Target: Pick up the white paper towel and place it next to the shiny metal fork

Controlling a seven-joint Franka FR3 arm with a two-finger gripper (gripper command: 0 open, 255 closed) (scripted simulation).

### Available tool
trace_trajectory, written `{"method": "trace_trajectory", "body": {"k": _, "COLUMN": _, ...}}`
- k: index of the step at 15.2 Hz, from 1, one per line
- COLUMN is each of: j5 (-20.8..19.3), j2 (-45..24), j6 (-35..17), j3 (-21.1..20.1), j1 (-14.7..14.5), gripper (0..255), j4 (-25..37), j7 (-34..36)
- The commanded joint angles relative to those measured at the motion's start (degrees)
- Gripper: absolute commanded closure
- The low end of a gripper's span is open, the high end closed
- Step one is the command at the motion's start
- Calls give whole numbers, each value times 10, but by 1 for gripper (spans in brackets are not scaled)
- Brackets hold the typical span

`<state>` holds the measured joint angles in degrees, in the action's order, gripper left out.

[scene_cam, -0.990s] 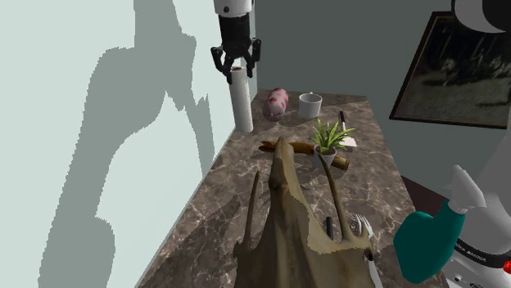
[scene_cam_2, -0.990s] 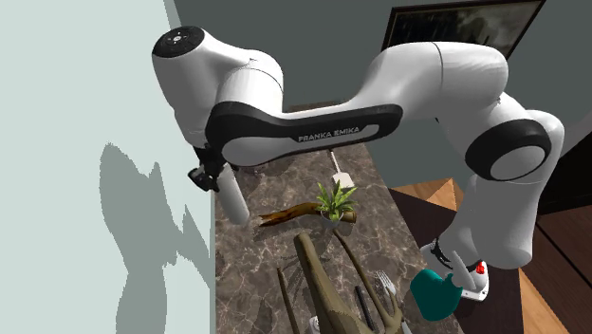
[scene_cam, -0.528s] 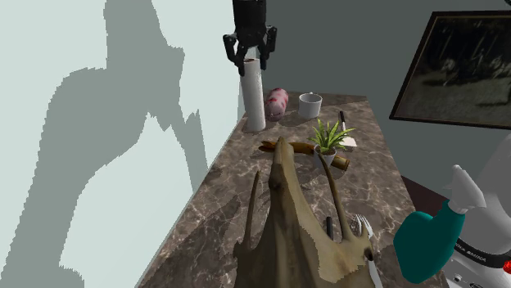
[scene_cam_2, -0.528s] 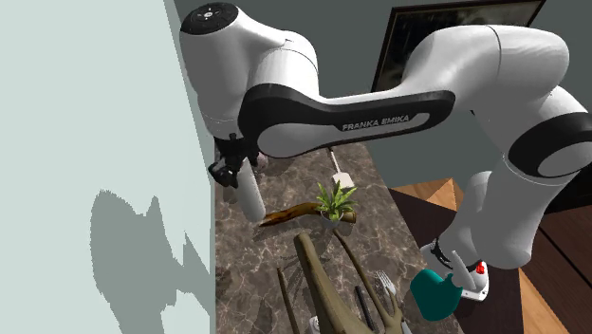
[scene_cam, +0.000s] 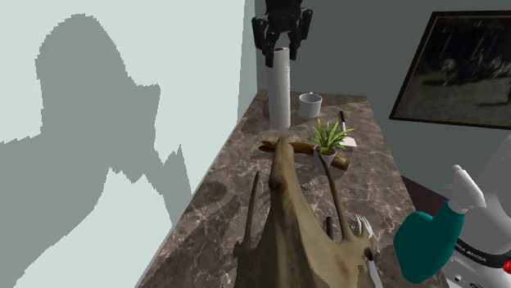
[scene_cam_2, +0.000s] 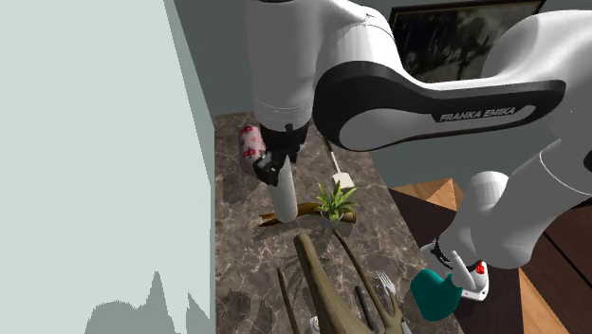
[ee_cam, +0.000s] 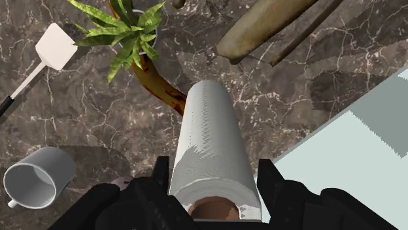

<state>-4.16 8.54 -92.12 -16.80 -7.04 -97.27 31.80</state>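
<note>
**Roll gripped upright, fork far down the counter**

The gripper (scene_cam: 281,39) holds the paper towel roll (scene_cam: 280,92) by its top end. In the wrist view the two black fingers (ee_cam: 161,175) press against opposite sides of the roll, so the jaws are closed on it.

The roll's long axis runs straight down from the jaws, in line with the hand. Its lower end seems to hang just clear of the marble counter (scene_cam: 385,180), near the potted plant (scene_cam: 329,137) and the white cup (scene_cam: 309,105).

In the shoulder view the fork (scene_cam: 363,224) lies at about 5 o'clock from the roll, well apart from it, at the near end of the counter. A large piece of driftwood (scene_cam: 287,204) lies lengthwise between the two, and the fork sits just beside its broad near end. A teal spray bottle (scene_cam: 426,245) stands beyond the fork at about 4 o'clock.

The carry therefore has to run toward 5 o'clock, probably high enough for the hanging roll to pass over the plant and the wood. The free spot beside the fork looks narrow, so the roll could knock the fork or tip over once released.
</note>
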Motion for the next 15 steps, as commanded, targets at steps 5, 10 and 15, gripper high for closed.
{"method": "trace_trajectory", "body": {"k": 5, "j5": 31, "j2": 121, "j6": 47, "j3": 10, "j1": -7, "gripper": 255, "j4": -69, "j7": -10}}
{"method": "trace_trajectory", "body": {"k": 10, "j5": 49, "j2": 208, "j6": 100, "j3": 19, "j1": -18, "gripper": 255, "j4": -101, "j7": -15}}
{"method": "trace_trajectory", "body": {"k": 15, "j5": 62, "j2": 284, "j6": 163, "j3": 26, "j1": -29, "gripper": 255, "j4": -113, "j7": -15}}
